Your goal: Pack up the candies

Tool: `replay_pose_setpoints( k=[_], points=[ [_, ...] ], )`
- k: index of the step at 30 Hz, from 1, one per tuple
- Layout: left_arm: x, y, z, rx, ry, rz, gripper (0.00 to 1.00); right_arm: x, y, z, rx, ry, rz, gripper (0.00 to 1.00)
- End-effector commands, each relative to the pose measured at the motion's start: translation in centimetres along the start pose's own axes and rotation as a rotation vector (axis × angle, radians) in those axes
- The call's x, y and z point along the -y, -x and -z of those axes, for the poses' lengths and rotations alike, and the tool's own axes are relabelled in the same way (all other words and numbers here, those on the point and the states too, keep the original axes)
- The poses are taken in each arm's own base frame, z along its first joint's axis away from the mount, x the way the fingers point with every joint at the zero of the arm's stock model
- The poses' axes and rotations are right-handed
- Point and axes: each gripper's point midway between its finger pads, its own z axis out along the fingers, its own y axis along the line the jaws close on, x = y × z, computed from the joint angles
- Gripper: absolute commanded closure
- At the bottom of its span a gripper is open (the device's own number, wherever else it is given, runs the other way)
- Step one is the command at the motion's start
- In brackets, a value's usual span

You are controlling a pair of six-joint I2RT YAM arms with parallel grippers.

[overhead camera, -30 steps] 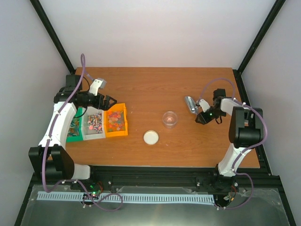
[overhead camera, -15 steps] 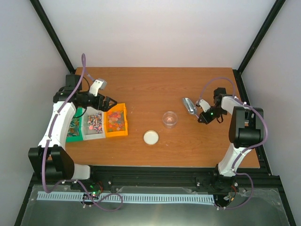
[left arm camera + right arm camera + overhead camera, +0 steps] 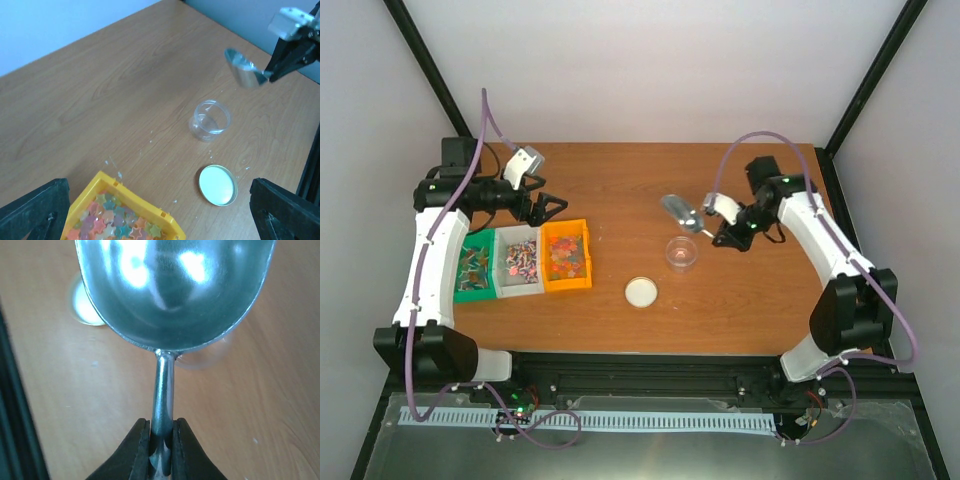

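- The wooden table carries everything, with both arms reaching over it from the near edge.
- The left gripper hovers above the far end of the bins. Its jaws are spread wide and it grasps nothing.
- The right gripper is clenched on the thin handle of the metal scoop, with both black fingertips pressed against the stem.
- Three bins stand side by side at the left of the table, each touching the next: a green bin outermost, a white bin in the middle and an orange bin nearest the centre.
- The scoop is held off the table, its bowl pointing away from the right gripper, just beyond the clear cup in the top view.
- The cup stands upright on the bare wood, apart from the bins.
- A round white lid lies flat near the cup, on its near-left side.
- The candies sit in the three bins. Those in the orange bin are small stars in mixed colours.
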Motion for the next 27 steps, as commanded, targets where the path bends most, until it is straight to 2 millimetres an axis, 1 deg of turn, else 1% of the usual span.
replay_pose_setpoints(
  k=[1, 4, 7, 9, 10, 14, 16, 21, 24, 27],
  points=[
    [4.0, 2.0, 1.7, 0.040, -0.095, -0.183, 0.00, -6.2, 1.6, -0.1, -0.052, 0.080, 0.121, 0.97],
    [6.2, 1.8, 1.6, 0.009, -0.137, -0.279, 0.00, -9.2, 2.8, -0.8, -0.073, 0.109, 0.188, 0.97],
    [8.3, 1.3, 1.4, -0.002, -0.200, -0.339, 0.00, -11.6, 3.4, -1.7, -0.101, 0.125, 0.248, 0.97],
    [9.9, 0.6, 1.1, -0.007, -0.252, -0.380, 0.01, -12.8, 3.7, -2.3, -0.115, 0.120, 0.283, 0.97],
    [10.6, -0.1, 0.7, -0.023, -0.270, -0.396, 0.01, -13.2, 3.8, -2.6, -0.121, 0.117, 0.295, 0.97],
    [13.1, -2.6, -1.5, -0.102, -0.333, -0.462, 0.03, -14.7, 4.5, -3.3, -0.130, 0.126, 0.318, 0.97],
    [13.9, -3.7, -2.6, -0.129, -0.363, -0.472, 0.07, -15.1, 4.9, -3.6, -0.124, 0.118, 0.327, 0.97],
    [15.0, -5.2, -5.4, -0.175, -0.409, -0.475, 0.20, -15.8, 5.6, -4.0, -0.129, 0.107, 0.352, 0.97],
    [15.0, -5.5, -6.6, -0.179, -0.413, -0.474, 0.31, -16.4, 5.7, -4.0, -0.135, 0.117, 0.367, 0.97],
    [14.9, -5.7, -7.4, -0.181, -0.410, -0.466, 0.35, -16.6, 5.8, -4.1, -0.139, 0.116, 0.378, 0.97]
  ],
)
